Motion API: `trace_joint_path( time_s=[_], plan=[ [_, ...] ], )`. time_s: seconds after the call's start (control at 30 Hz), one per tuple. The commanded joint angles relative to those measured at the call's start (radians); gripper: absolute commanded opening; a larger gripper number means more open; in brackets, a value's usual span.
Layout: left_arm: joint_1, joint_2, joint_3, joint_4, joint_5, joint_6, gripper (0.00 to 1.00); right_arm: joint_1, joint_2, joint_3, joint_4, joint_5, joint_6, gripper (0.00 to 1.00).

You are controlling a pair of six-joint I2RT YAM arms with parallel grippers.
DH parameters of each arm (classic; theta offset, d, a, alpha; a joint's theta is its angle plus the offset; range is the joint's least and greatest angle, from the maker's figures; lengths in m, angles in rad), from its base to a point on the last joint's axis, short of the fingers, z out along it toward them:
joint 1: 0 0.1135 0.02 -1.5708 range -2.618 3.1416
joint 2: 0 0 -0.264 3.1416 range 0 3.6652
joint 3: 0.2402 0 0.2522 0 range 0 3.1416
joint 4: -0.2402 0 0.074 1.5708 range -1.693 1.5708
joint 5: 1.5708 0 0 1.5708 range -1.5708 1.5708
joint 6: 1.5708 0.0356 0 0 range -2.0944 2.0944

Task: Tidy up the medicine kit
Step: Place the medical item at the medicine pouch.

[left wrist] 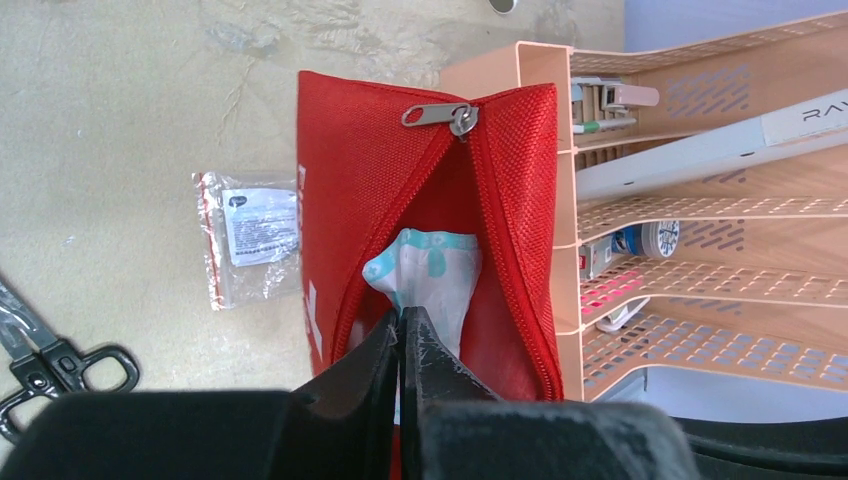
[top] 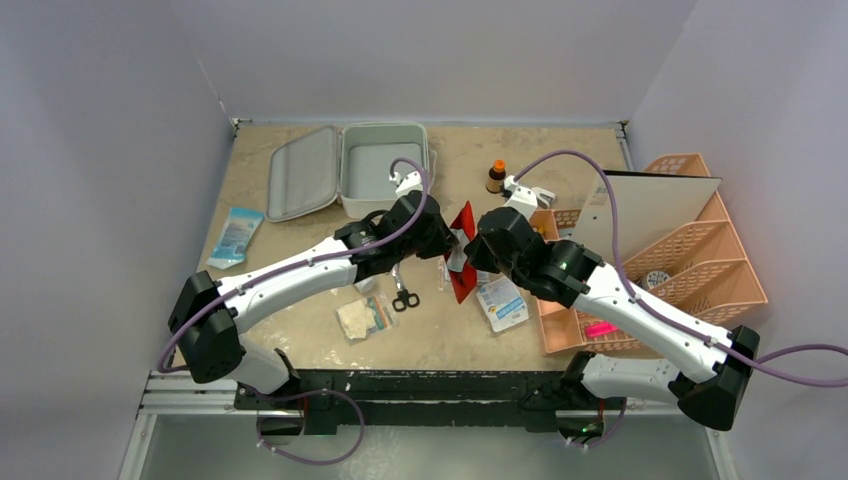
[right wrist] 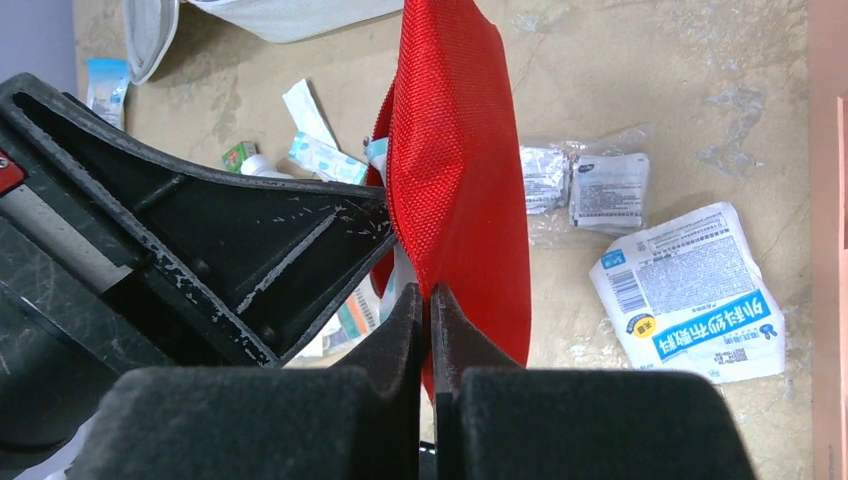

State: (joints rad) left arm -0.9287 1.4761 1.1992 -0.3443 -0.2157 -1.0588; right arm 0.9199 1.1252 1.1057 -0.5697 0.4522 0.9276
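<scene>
Right fingers (right wrist: 405,320) pinched the red zippered fabric pouch (left wrist: 360,190); left fingers (left wrist: 380,360) closed at its open mouth, grip unclear; the open light-grey plastic medicine kit (top: 365,165) lay beyond them on the desk (top: 470,340).

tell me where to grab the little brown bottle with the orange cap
Pinch the brown bottle across its body just below the orange cap, coming straight down from above: it stands upright on the table, so a top approach likely won't tip it.

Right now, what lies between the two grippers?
The unzipped red pouch, packet in its mouth, between left gripper and right gripper; top view shows it.
</scene>
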Motion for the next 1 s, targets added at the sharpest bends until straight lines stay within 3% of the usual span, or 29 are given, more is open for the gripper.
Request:
trace_joint_path(
  time_s=[0.0,0.13,0.43,0.63,0.77,0.97],
  plan=[
    [0.007,-0.017,0.034,0.065,0.031,-0.011,0.00,0.003,-0.002,-0.003,0.023,0.016,0.023,0.00],
    [0.010,-0.003,0.036,0.068,0.058,-0.012,0.03,0.003,0.006,0.000,0.025,0.016,0.021,0.00],
    [0.011,-0.027,0.053,-0.012,0.096,0.039,0.30,0.002,-0.008,-0.001,-0.014,0.045,0.001,0.00],
    [0.013,-0.051,0.126,-0.165,0.042,0.151,0.33,0.003,-0.015,0.009,-0.033,0.073,-0.026,0.00],
    [0.031,-0.062,0.168,-0.288,-0.070,0.246,0.35,0.002,-0.033,0.006,-0.044,0.093,-0.040,0.00],
    [0.176,-0.084,0.162,-0.352,-0.033,0.334,0.38,0.002,-0.058,-0.003,-0.051,0.100,-0.054,0.00]
  ],
)
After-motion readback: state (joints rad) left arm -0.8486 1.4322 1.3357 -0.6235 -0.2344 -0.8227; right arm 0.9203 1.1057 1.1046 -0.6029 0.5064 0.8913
